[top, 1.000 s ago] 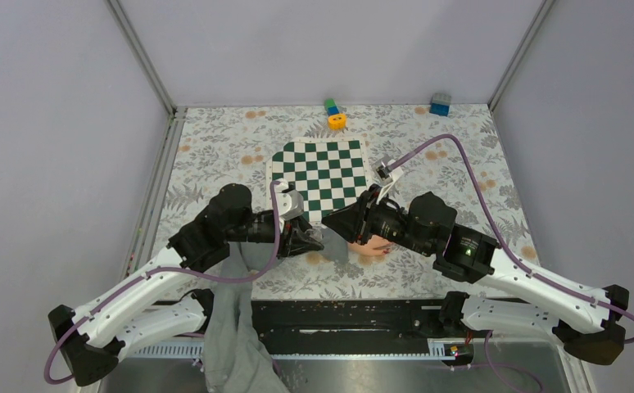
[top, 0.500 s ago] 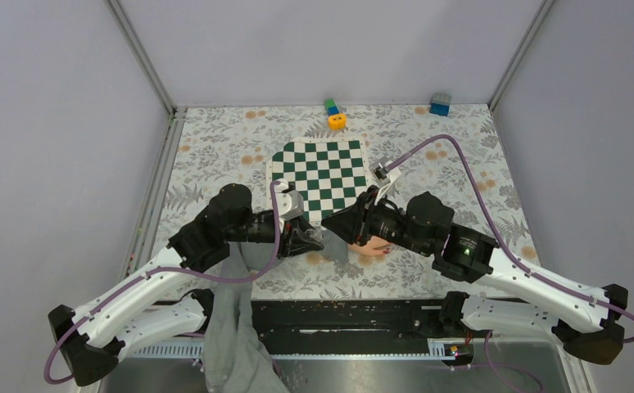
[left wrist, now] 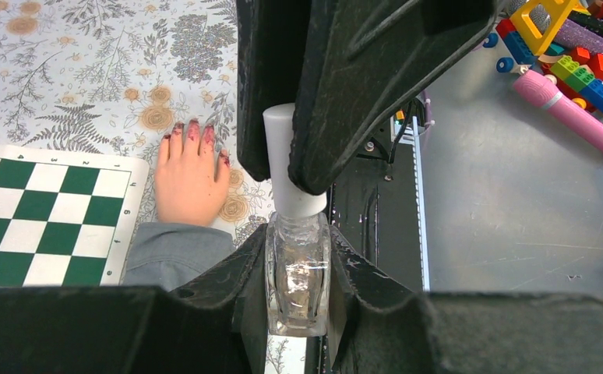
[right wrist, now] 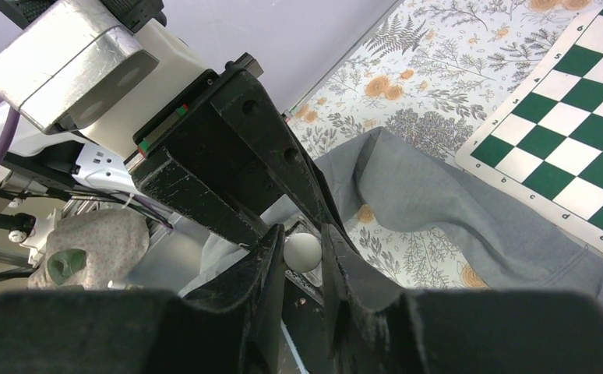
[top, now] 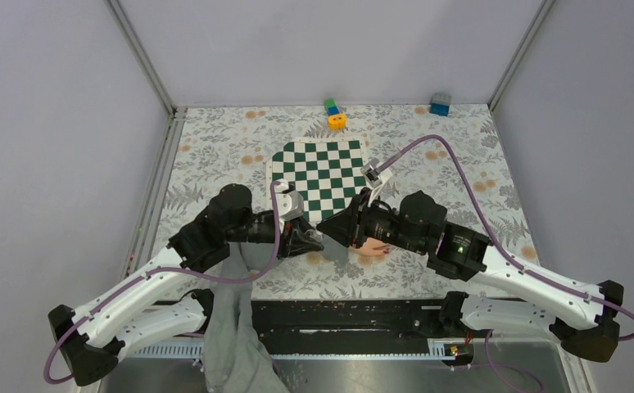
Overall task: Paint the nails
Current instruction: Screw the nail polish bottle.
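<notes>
Bottle (left wrist: 298, 280) of clear glass gripped by left hand (left wrist: 298, 241), right hand (right wrist: 302, 236) clamped on its white cap (left wrist: 287, 148), dark red nails (left wrist: 192, 127) nearby

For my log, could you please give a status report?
Left gripper shut on clear bottle. Right gripper shut on its white cap. Nails red-smeared, hand flat beside chessboard, nothing on it.

Robot lab — walled cell (top: 68, 123), floral table (top: 215, 139)

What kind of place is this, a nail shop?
Probably a robot lab booth, not a shop: two robot arms mounted in front of a flowery table, plain grey walls all around, and toy blocks lying about.
</notes>
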You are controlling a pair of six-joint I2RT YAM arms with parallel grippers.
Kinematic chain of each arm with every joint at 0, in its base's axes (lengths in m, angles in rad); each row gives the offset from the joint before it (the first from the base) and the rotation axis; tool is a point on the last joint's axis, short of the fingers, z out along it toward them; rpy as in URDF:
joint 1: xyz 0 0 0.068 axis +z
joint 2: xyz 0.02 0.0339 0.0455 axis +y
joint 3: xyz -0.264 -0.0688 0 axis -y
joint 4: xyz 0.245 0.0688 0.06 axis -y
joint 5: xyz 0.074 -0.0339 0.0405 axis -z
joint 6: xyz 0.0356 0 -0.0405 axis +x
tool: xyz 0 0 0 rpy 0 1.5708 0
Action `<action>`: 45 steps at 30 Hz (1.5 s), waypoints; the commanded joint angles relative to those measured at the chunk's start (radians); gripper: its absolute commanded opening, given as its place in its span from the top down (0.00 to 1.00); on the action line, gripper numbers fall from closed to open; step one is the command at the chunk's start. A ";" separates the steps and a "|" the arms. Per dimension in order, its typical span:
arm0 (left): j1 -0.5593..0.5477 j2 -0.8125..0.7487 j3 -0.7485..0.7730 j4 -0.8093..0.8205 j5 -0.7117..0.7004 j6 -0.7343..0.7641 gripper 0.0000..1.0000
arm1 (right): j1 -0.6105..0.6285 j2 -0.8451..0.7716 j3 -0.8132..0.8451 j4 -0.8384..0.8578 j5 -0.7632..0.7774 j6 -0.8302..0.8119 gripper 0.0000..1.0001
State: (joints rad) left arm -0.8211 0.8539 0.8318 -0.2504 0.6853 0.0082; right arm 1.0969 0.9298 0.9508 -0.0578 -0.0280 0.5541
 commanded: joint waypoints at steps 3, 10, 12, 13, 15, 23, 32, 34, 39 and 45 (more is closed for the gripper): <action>-0.003 -0.004 0.039 0.041 0.003 0.016 1.00 | 0.015 0.016 0.021 0.048 -0.047 -0.030 0.93; -0.004 -0.019 0.034 0.045 -0.032 0.013 1.00 | 0.033 0.042 0.019 0.047 -0.038 -0.041 0.94; -0.004 -0.026 0.030 0.054 -0.042 0.008 1.00 | 0.039 0.048 0.015 0.048 -0.037 -0.042 0.94; -0.003 -0.029 0.025 0.063 -0.047 0.005 1.00 | 0.042 0.051 0.012 0.048 -0.037 -0.040 0.94; -0.004 -0.039 0.017 0.076 -0.062 -0.002 1.00 | 0.047 0.053 0.003 0.048 -0.033 -0.036 0.94; -0.004 -0.065 -0.002 0.105 -0.117 -0.006 1.00 | 0.049 0.041 -0.022 0.088 -0.013 -0.004 0.94; -0.003 -0.064 -0.007 0.089 -0.278 -0.005 1.00 | 0.063 0.131 0.038 -0.011 0.083 0.145 0.98; -0.004 -0.058 -0.001 0.076 -0.308 -0.005 1.00 | 0.064 0.149 0.065 -0.052 0.112 0.177 0.99; -0.006 -0.039 0.004 0.059 -0.380 -0.005 1.00 | 0.067 0.201 0.101 -0.084 0.175 0.287 1.00; -0.020 -0.013 0.021 0.022 -0.431 0.008 1.00 | 0.070 0.289 0.158 -0.111 0.195 0.353 0.99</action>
State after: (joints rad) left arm -0.8265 0.8261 0.8074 -0.3523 0.3317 0.0032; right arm 1.1259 1.1625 1.0599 -0.1345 0.2161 0.8089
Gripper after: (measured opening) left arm 0.261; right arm 0.275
